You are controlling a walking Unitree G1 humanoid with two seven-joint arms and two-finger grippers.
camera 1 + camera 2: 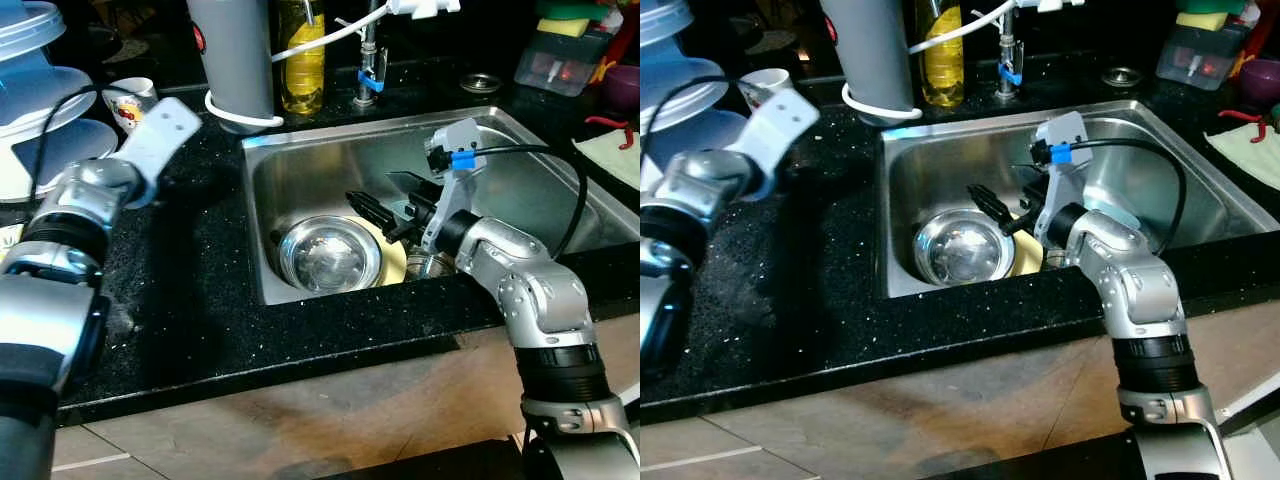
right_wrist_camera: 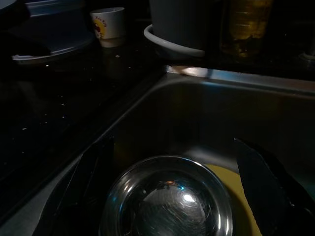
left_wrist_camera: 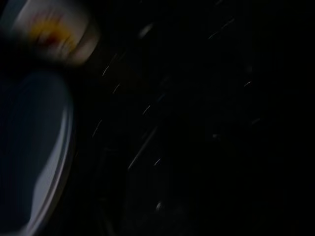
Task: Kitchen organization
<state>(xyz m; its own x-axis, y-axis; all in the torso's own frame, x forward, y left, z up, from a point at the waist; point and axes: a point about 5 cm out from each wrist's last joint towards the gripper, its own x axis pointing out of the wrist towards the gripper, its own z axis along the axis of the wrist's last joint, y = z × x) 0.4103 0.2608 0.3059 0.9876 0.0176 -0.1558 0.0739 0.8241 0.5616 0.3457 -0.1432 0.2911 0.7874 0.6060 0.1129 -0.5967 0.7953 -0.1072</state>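
A shiny steel bowl (image 1: 330, 255) lies in the steel sink (image 1: 300, 170) on top of a yellow plate (image 1: 392, 262). My right gripper (image 1: 374, 218) is held level over the sink just right of and above the bowl. It is open, and its two black fingers (image 2: 83, 182) stand wide apart, with nothing between them. My left arm (image 1: 90, 195) is stretched over the black counter left of the sink, toward a white cup (image 1: 130, 100). The left wrist view is dark and blurred.
Clear plastic containers (image 1: 40, 90) are stacked at the far left. A grey cylinder (image 1: 235, 60), an oil bottle (image 1: 303, 60) and the faucet (image 1: 368, 60) stand behind the sink. A sponge box (image 1: 565, 50) and a cloth (image 1: 615, 150) are on the right.
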